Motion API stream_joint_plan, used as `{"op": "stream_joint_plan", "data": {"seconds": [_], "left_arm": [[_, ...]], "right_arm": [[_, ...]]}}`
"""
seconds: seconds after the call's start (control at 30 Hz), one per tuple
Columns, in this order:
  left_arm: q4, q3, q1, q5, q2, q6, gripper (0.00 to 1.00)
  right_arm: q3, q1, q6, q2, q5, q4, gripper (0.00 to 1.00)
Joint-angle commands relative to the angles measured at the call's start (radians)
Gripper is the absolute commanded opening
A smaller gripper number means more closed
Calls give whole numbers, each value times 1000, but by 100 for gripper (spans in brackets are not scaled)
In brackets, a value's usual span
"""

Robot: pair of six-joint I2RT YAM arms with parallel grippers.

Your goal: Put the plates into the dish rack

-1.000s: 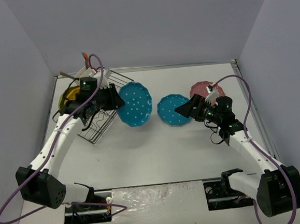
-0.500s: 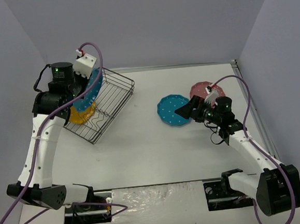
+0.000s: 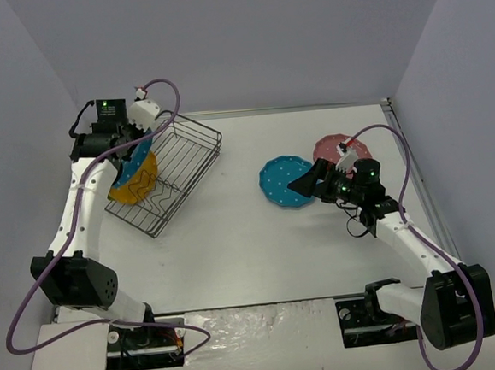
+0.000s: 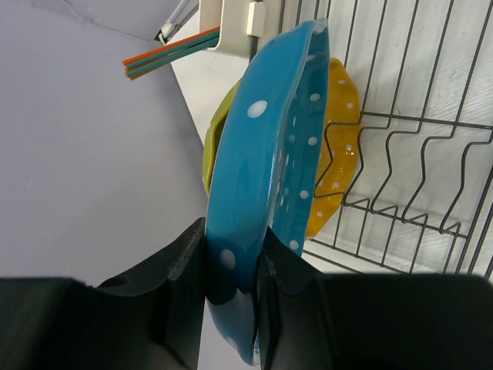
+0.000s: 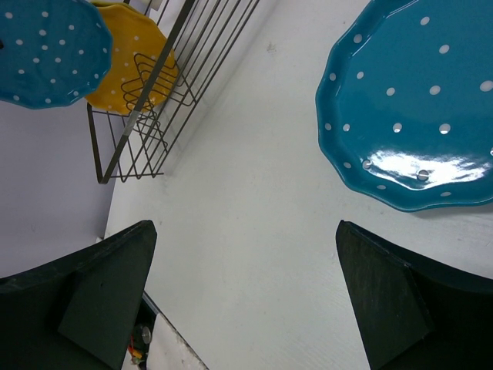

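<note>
My left gripper [image 3: 127, 150] [image 4: 235, 285] is shut on the rim of a teal dotted plate [image 3: 141, 153] [image 4: 262, 154]. It holds the plate on edge over the left end of the dark wire dish rack [image 3: 185, 156] [image 4: 431, 154], right beside a yellow plate [image 3: 134, 184] [image 4: 339, 146] standing in the rack. My right gripper [image 3: 303, 183] [image 5: 246, 293] is open and empty well above the table, at the near edge of a second teal plate [image 3: 283, 182] [image 5: 416, 108] lying flat. A pink plate [image 3: 332, 147] lies behind it, partly hidden by my right arm.
A white utensil caddy [image 4: 227, 23] holding orange and teal utensils [image 4: 169, 54] stands at the rack's far corner. The left wall is close behind the rack. The right wrist view also shows the rack [image 5: 146, 100] with both plates at its end.
</note>
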State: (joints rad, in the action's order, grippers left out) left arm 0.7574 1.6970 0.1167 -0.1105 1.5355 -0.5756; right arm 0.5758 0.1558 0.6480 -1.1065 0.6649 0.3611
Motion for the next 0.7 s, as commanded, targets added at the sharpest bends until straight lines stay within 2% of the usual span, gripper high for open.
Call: {"op": "stream_joint_plan", "data": {"seconds": [0.0,0.67], "left_arm": [[-203,1,-10,-6,-57,-61,0],[-292,-196,-92,110,-25,-20,0]], "right_arm": [[17,-9,-15,-5,27,57,100],[-14,-15,5,-15,44,101,100]]}}
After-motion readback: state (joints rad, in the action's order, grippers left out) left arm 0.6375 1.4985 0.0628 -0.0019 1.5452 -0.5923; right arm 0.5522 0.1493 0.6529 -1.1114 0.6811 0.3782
